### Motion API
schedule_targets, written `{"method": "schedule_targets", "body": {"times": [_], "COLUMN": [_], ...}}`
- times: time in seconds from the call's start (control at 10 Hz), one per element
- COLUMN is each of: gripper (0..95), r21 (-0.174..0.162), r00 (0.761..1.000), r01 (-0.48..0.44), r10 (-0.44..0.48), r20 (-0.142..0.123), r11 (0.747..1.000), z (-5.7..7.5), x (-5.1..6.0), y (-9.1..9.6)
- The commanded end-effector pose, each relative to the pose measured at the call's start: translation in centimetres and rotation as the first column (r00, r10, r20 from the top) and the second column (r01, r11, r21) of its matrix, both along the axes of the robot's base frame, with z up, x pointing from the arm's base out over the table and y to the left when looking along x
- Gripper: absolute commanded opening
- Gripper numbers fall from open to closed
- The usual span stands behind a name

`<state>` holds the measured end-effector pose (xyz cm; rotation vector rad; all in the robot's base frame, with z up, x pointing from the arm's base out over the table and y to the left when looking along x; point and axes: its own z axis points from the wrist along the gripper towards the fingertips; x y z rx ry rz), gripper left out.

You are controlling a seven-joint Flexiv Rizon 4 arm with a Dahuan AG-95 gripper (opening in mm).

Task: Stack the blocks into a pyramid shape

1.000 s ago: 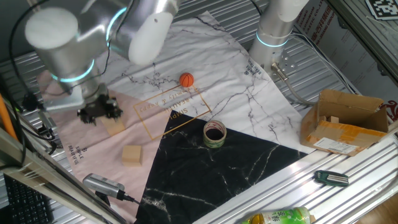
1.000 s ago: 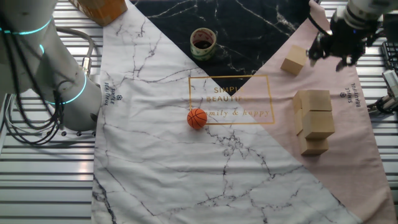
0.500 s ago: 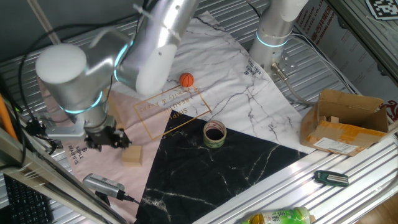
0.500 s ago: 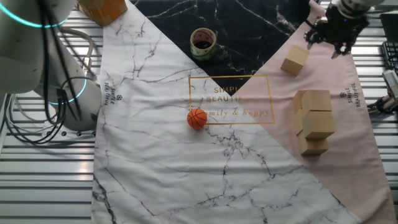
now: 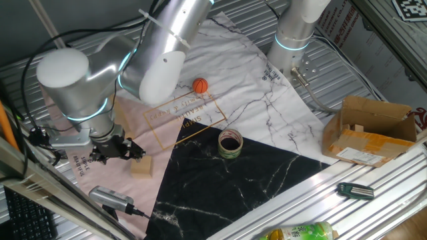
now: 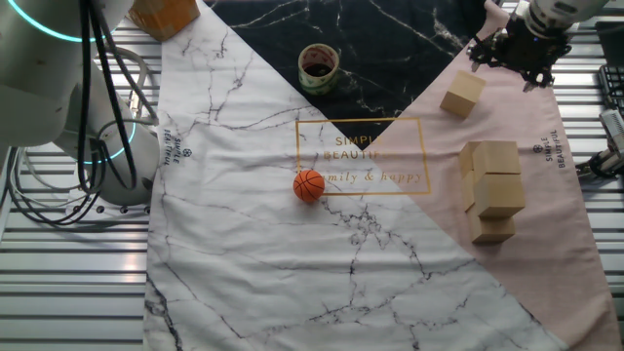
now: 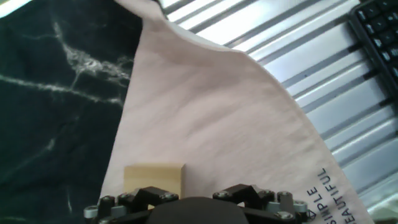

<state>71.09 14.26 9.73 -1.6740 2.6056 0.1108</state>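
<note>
I've got the gripper (image 6: 514,51) hovering just beside the loose block (image 6: 462,95) on the pink cloth (image 6: 546,195), jaws open. Descending off-centre could nudge it; swinging back might topple the stacked blocks (image 6: 495,190).

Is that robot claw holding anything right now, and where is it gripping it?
Nothing is held. The gripper hangs beside the lone block without touching it; its jaws are open.

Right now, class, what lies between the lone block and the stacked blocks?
Only bare pink cloth. In the other fixed view nothing stands between the lone block and the stacked blocks.
</note>
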Motion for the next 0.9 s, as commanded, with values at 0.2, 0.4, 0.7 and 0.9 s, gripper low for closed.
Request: {"method": "schedule_targets", "body": {"times": [0.2, 0.4, 0.7, 0.9], "gripper": [95.0, 95.0, 76.0, 76.0], "r21": [-0.035, -0.041, -0.077, -0.077], "r00": [1.0, 1.0, 0.999, 1.0], "r01": [0.01, 0.004, 0.039, 0.03], "r10": [-0.011, -0.004, -0.039, -0.03], "r20": [-0.013, -0.013, 0.002, 0.004], "r11": [0.999, 0.999, 0.996, 0.997], "z": [-0.07, -0.12, -0.12, -0.12], "x": [0.16, 0.07, 0.07, 0.07], "y": [-0.03, -0.11, -0.11, -0.11]}}
